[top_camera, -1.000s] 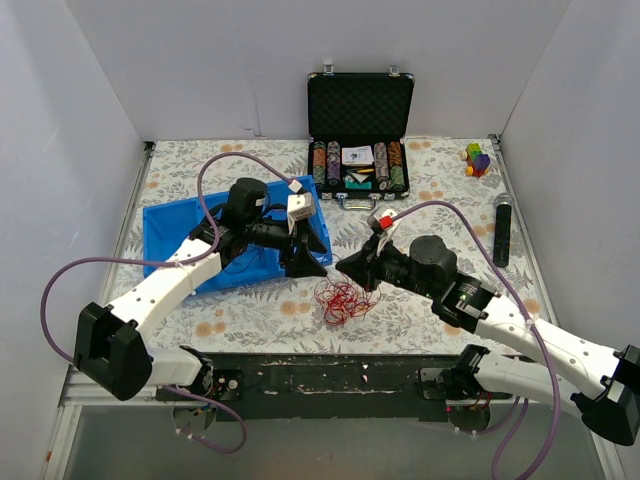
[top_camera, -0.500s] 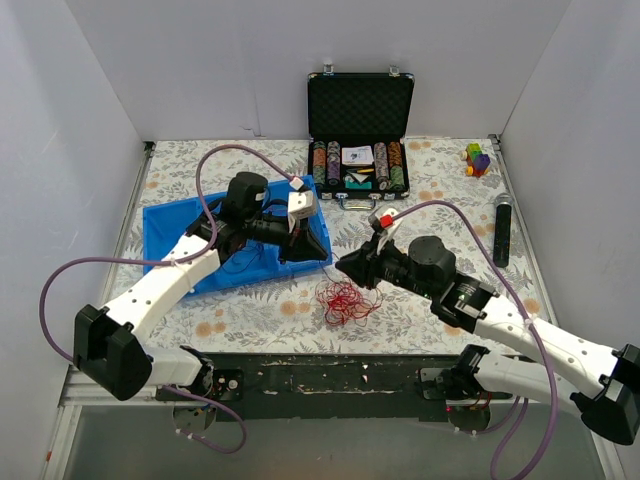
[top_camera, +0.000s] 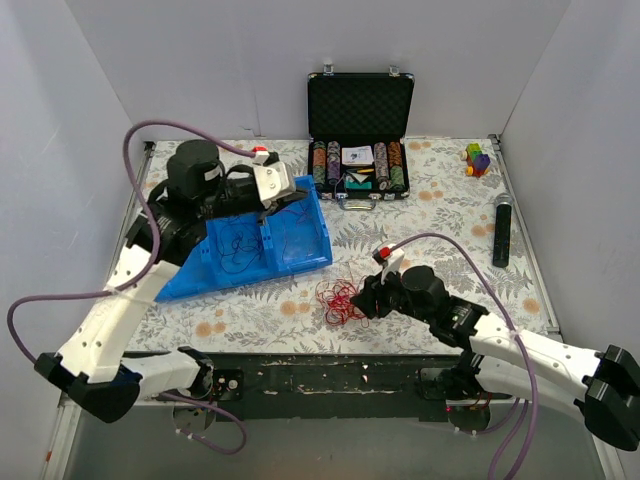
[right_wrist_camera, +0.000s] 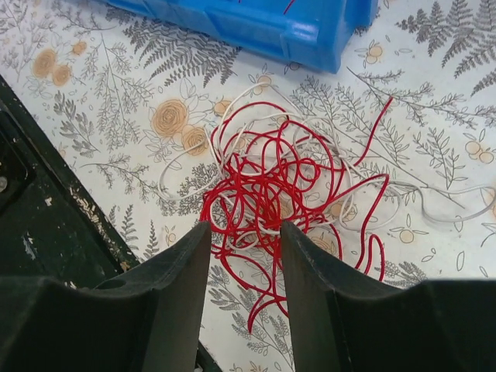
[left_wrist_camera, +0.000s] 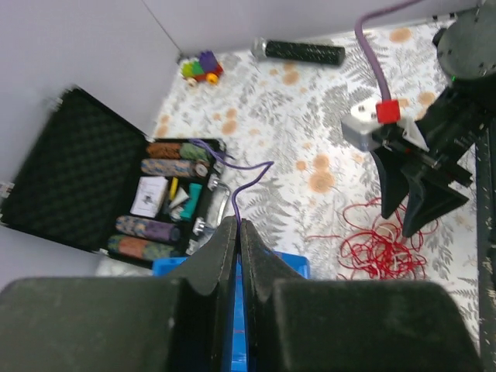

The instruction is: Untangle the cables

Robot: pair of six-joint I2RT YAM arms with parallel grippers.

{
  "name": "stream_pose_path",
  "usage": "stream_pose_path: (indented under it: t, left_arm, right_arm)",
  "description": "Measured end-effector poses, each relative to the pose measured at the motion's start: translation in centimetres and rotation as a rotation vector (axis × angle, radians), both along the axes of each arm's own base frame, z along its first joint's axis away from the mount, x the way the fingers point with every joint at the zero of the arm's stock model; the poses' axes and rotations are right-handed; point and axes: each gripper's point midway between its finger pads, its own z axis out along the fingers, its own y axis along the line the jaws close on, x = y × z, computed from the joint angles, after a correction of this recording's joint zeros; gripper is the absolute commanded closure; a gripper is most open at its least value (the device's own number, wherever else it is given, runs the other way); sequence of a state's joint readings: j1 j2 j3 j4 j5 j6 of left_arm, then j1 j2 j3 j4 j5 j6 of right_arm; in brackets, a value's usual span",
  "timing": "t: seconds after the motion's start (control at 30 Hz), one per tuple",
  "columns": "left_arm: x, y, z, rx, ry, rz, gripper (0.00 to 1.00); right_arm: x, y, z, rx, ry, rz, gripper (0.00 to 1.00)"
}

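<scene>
A tangle of thin red cables [right_wrist_camera: 271, 174] with a white cable [right_wrist_camera: 434, 188] threaded through it lies on the floral table near the front edge [top_camera: 340, 300]. My right gripper [right_wrist_camera: 244, 229] hangs open just above it, a finger on either side of its near edge, holding nothing; it shows too from above [top_camera: 365, 298] and in the left wrist view [left_wrist_camera: 399, 223]. My left gripper [left_wrist_camera: 238, 223] is raised over the blue bin [top_camera: 300, 197], shut on a thin purple cable [left_wrist_camera: 235, 201] that runs toward the chip case. Dark thin cables [top_camera: 238, 245] lie in the bin.
The blue bin [top_camera: 310, 245] sits tilted at centre left, close behind the tangle. An open black case of poker chips [top_camera: 358, 130] stands at the back. Toy blocks [top_camera: 477, 158] and a black cylinder [top_camera: 502, 230] lie at the right. The dark table edge [right_wrist_camera: 46, 232] is just beside the tangle.
My left gripper shut on the purple cable and rose back and left over the bin. My right gripper opened and moved toward the near edge, beside the red tangle.
</scene>
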State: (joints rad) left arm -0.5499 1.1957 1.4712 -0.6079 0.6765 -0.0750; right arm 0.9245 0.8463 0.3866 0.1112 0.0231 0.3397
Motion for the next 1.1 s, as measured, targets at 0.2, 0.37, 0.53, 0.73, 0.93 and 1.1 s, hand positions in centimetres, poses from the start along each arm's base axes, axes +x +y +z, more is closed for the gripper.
stream_pose_path:
  t: [0.2,0.37,0.53,0.73,0.93,1.1]
  left_arm:
    - [-1.1,1.5,6.4,-0.089,-0.133,0.053,1.0]
    - [1.6,4.4,8.7,-0.121,-0.25,0.293,1.0]
    - [4.3,9.1,7.4,-0.086,-0.326,0.584,1.0]
    - [7.1,12.5,2.2,0.004,-0.269,0.816,1.0]
    - [8.8,16.9,-8.0,0.147,-0.13,0.969,1.0]
    - [9.4,21.1,-13.5,0.214,-0.057,1.086,1.0]
  right_arm:
    - [0.3,0.6,-0.9,0.01,0.022,-0.007,0.51]
    - [0.4,1.1,-1.6,0.015,0.039,-0.01,0.51]
    - [0.2,0.8,-2.0,0.019,0.047,-0.013,0.51]
    - [0.1,0.7,-1.7,0.033,0.039,-0.015,0.51]
    - [0.2,0.6,-0.7,0.061,0.017,-0.02,0.51]
    - [0.2,0.5,-0.2,0.071,0.007,-0.025,0.51]
